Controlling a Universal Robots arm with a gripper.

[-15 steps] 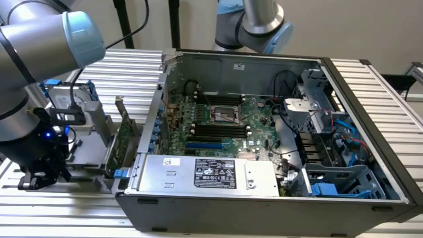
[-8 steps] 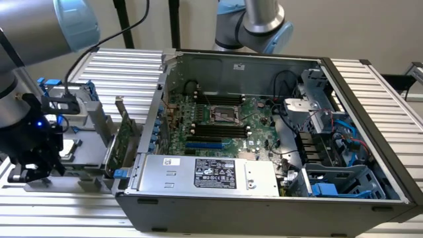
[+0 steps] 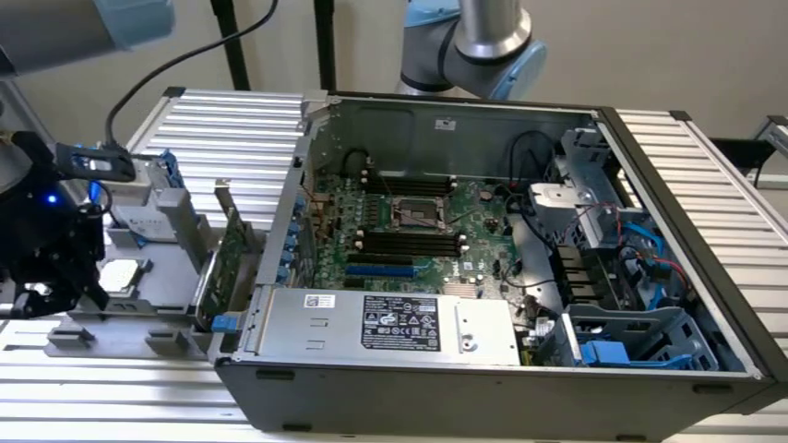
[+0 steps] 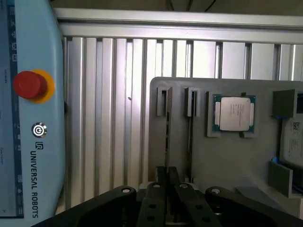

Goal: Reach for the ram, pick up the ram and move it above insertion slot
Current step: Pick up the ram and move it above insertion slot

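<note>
On the gray holder (image 4: 227, 161), in the slot nearest its outer edge, the ram (image 4: 167, 132) stands on edge with the tool (image 4: 167, 182) poised at one end, its jaws closed; risk: an off-centre or tilted pinch could cock the thin stick in its slot, jamming or dropping it.

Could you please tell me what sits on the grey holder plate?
A CPU lies flat in its recess; the ram and a second board stand on edge in slots. The tool hides part of the plate.
</note>
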